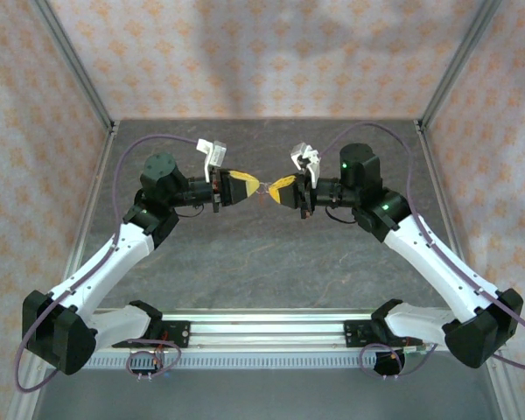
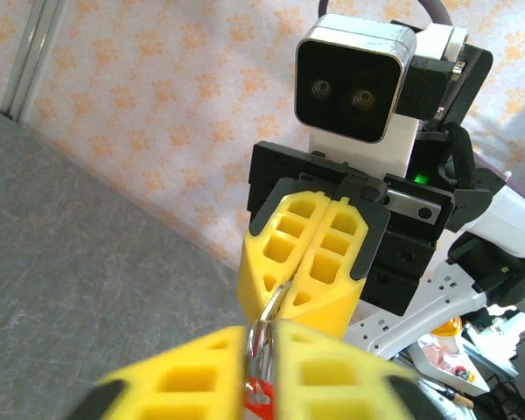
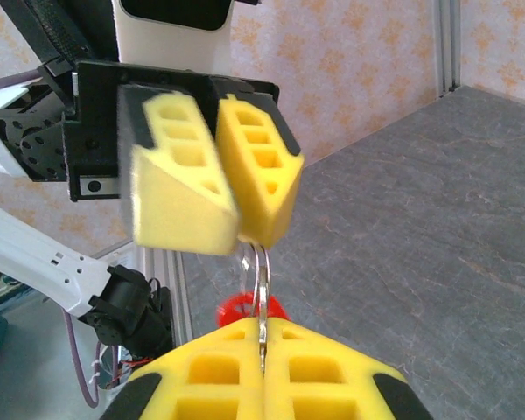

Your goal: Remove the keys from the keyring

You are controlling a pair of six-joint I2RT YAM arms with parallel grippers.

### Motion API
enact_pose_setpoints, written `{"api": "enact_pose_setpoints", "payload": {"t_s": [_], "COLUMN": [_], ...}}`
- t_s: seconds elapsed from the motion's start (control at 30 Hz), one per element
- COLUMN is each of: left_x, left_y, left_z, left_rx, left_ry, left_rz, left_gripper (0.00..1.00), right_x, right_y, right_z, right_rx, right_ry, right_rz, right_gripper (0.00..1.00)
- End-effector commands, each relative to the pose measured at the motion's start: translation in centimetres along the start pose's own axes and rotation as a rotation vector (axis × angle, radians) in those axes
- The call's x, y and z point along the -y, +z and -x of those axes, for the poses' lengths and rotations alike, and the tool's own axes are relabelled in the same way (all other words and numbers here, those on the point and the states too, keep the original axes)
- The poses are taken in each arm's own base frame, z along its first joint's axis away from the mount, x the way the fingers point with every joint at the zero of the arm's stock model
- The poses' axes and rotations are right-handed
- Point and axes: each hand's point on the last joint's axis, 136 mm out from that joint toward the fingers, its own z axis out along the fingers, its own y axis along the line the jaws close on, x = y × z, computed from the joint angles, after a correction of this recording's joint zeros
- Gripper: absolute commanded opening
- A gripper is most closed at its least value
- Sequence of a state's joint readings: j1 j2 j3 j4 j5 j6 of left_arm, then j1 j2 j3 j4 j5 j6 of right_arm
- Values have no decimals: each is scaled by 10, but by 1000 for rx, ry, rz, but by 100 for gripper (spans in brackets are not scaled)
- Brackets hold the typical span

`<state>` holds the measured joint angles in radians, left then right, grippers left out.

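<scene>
The keyring [image 3: 261, 289] was a thin silver wire loop, seen edge-on at lower centre of the right wrist view, pinched by the right hand [image 1: 274, 187], a blurred red piece [image 3: 245, 308] hanging beside it

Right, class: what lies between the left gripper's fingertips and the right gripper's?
The keyring spans the gap, pinched at one end by the right gripper, with the left gripper slightly open at the other. Both wrist views show it.
</scene>
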<state>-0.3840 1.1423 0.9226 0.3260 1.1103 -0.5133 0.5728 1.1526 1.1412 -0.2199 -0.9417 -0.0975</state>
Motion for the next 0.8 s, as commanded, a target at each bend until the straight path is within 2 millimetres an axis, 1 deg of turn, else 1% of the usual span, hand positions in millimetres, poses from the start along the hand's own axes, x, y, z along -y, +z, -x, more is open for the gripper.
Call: {"api": "enact_pose_setpoints", "payload": {"t_s": [0.0, 0.1, 0.27, 0.37, 0.43, 0.47, 0.67, 0.7, 0.77], "left_x": [7, 8, 8, 9, 10, 11, 14, 14, 17], "left_y": [-8, -9, -9, -10, -11, -11, -11, -10, -9], "left_z": [10, 7, 3, -1, -5, -6, -11, -11, -11], "left_rx": [33, 16, -19, -43, -66, -75, -113, -116, -122], "left_ry": [67, 76, 81, 88, 95, 98, 99, 98, 99], "left_rz": [19, 28, 34, 40, 39, 33, 21, 20, 8], "left_gripper": [27, 29, 35, 38, 38, 38, 42, 44, 45], "right_x": [-3, -2, 0, -3, -6, -3, -7, -8, -9], "right_y": [-7, -6, -4, -4, -6, -1, 1, 1, 2], "right_z": [11, 9, 7, 7, 7, 3, 0, 0, -1], "right_rx": [17, -6, -37, -47, -55, -74, -107, -111, -117], "right_ry": [-16, -10, -4, -3, -7, 5, 10, 10, 13], "right_rz": [-20, -25, -27, -14, -2, 2, 40, 47, 56], "right_gripper": [0, 0, 0, 0, 0, 0, 0, 0, 0]}}
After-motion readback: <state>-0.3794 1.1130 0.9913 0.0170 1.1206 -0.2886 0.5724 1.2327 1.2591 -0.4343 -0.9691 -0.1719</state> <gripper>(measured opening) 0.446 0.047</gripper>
